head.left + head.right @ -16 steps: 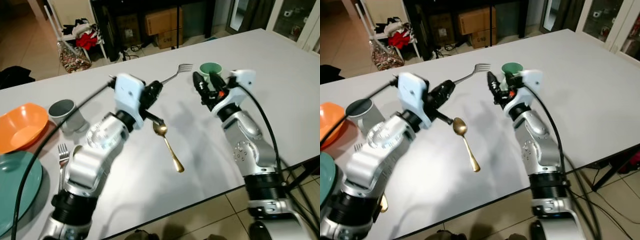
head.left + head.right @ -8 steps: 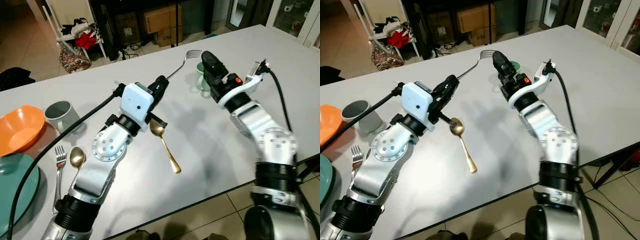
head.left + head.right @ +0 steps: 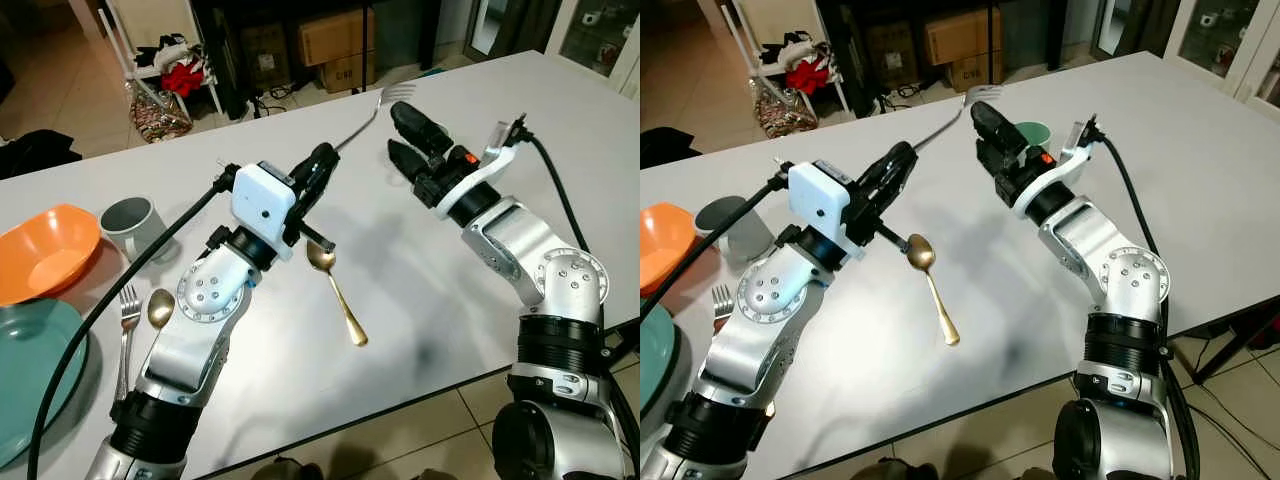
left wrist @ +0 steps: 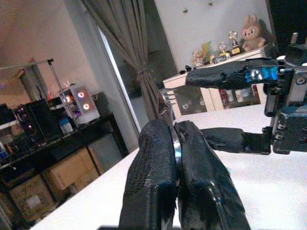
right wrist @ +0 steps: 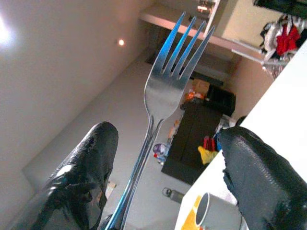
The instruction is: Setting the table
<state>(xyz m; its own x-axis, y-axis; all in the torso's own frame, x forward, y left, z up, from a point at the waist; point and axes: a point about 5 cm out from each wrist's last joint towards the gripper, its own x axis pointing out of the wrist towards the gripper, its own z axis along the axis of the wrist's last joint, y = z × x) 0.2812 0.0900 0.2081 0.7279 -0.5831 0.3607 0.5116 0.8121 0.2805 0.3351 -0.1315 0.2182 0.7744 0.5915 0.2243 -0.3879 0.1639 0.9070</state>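
**Fork held aloft between two grippers above the white table**

A silver fork (image 3: 372, 112) is gripped by its handle in the left gripper (image 3: 322, 164), near the upper centre of the left eye view, with the tines raised toward the top edge of the frame. In the left wrist view the two black fingers (image 4: 152, 177) are seen pressed tightly together on the thin metal handle. The right gripper (image 3: 409, 137) is held just to the right of the fork's head, its fingers spread wide apart and nothing clasped between them; in the right wrist view the fork's tines (image 5: 180, 40) are seen standing between the two parted fingertips, without contact that can be made out.

A gold spoon (image 3: 335, 289) is laid on the white table (image 3: 400, 300) at the centre of the frame, bowl toward the left gripper and handle pointing to the lower right. A green cup (image 3: 1032, 131) is partly hidden behind the right gripper in the right eye view. At the left edge an orange bowl (image 3: 45, 252), a grey mug (image 3: 129, 222) and a teal plate (image 3: 35, 375) are found, with a second fork (image 3: 126, 325) and a second gold spoon (image 3: 160, 308) laid side by side just right of the plate.
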